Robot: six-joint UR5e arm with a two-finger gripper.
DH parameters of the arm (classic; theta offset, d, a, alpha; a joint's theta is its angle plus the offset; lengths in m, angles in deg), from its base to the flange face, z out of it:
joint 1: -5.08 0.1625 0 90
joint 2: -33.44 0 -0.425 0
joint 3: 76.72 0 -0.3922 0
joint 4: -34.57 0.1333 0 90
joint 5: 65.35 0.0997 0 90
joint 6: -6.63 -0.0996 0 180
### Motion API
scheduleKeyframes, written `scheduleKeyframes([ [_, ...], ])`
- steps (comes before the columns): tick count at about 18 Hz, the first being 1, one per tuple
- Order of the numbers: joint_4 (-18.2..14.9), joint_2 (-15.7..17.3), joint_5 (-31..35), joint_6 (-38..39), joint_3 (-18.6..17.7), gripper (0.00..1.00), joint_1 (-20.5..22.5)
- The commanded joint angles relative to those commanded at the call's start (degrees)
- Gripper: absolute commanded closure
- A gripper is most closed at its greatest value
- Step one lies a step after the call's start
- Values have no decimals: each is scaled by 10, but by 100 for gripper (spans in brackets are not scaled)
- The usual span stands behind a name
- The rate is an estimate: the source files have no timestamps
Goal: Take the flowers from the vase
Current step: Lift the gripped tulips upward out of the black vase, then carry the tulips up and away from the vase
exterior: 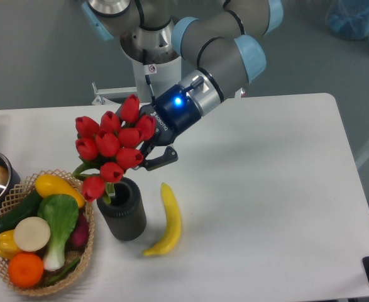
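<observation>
One claw (151, 156) grips the flowers (110, 146), its fingers closed on the bunch above the vase (122, 209), a banana (166, 220) just beside the vase on the worktop (266, 189).

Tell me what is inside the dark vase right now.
Only a bit of green stem shows at the rim of the vase, below the flowers gripped by the end effector. The low blooms cover part of the opening, so the stem ends and the vase's bottom stay hidden.
</observation>
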Motion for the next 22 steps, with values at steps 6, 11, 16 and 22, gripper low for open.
scheduleKeyframes([
  [6,0,-2,-2,44,26,46,9],
  [11,0,-3,-33,77,33,46,21],
  [16,0,-5,-31,77,48,46,39],
  [22,-1,-12,-19,75,69,46,45],
])
